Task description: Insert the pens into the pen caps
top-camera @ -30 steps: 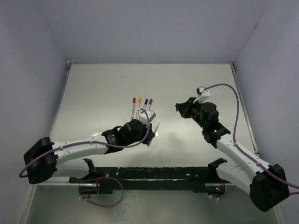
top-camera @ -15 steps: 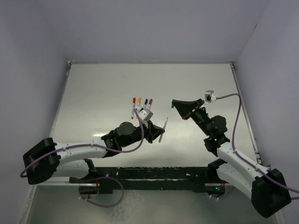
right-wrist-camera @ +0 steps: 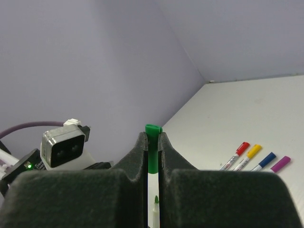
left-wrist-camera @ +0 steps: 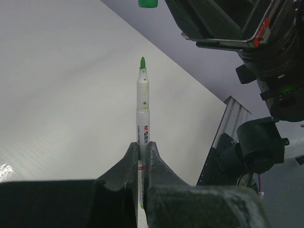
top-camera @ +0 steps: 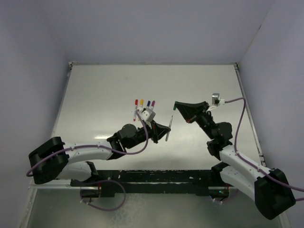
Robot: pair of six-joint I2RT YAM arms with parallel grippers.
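Note:
My left gripper (top-camera: 166, 128) is shut on a pale pen (top-camera: 169, 126) with a bare green tip, held above the table. In the left wrist view the pen (left-wrist-camera: 142, 109) stands up from the gripper (left-wrist-camera: 142, 147), its tip a short way below the green cap (left-wrist-camera: 147, 3). My right gripper (top-camera: 177, 106) is shut on that green cap (right-wrist-camera: 152, 147). The pen's green tip (right-wrist-camera: 156, 202) shows between the right fingers, apart from the cap. Several capped pens lie on the table: red (right-wrist-camera: 242, 148), yellow (right-wrist-camera: 254, 151), blue (right-wrist-camera: 267, 157) and purple (right-wrist-camera: 281, 163).
The capped pens lie in a row (top-camera: 144, 103) just behind the left wrist. The right arm's body (left-wrist-camera: 228, 23) looms close to the held pen. Purple-grey walls enclose the white table (top-camera: 104, 90) on three sides.
My left gripper has lifted and moved right with the green-tipped pen. My right gripper has risen and turned with the green cap. Pen tip and cap are now close together.

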